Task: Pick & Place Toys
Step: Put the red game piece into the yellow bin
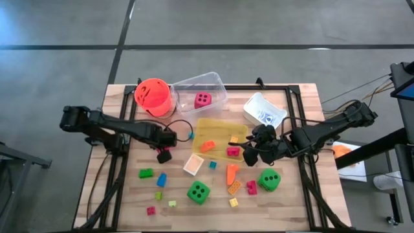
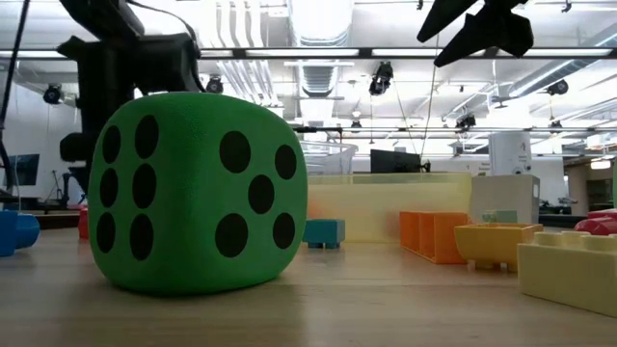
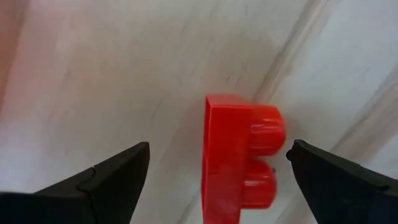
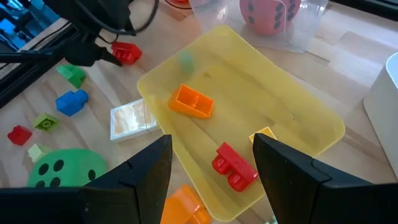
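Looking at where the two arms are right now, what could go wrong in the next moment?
1. The left tool stands open around a small red plastic block that seems to lie on its side; closing on the round studs, it might slip.
2. The right tool hovers open above the yellow plastic tray, whose thin rim it might catch or tip while reaching in for the red two-stud block.

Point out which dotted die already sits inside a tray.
The pink die, inside the clear tray beside the orange bucket. Both green dice sit on bare table.
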Controlling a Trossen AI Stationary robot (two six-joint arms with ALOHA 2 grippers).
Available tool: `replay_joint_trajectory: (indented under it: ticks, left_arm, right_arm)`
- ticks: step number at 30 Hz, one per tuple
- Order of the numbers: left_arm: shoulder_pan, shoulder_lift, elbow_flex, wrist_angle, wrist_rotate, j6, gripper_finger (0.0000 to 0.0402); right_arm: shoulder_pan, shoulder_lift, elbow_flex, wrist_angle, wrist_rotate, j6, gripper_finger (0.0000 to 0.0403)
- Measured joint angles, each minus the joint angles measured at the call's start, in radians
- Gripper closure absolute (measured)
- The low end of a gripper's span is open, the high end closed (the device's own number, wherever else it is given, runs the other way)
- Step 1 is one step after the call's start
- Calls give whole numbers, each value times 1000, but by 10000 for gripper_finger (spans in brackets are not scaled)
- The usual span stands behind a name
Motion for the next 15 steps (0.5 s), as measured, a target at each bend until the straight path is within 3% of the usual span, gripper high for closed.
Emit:
replay_joint_trajectory:
  ticks: [4,8,15]
  left_arm:
    - [0,58,1,5,21,27,42]
    - [0,93,6,12,46,50,86]
    - [-1,90,3,26,67,52,232]
  right_arm:
    - [0,0,0,0,0,2,181]
    - [0,0,0,0,0,2,181]
    - [0,0,0,0,0,2,181]
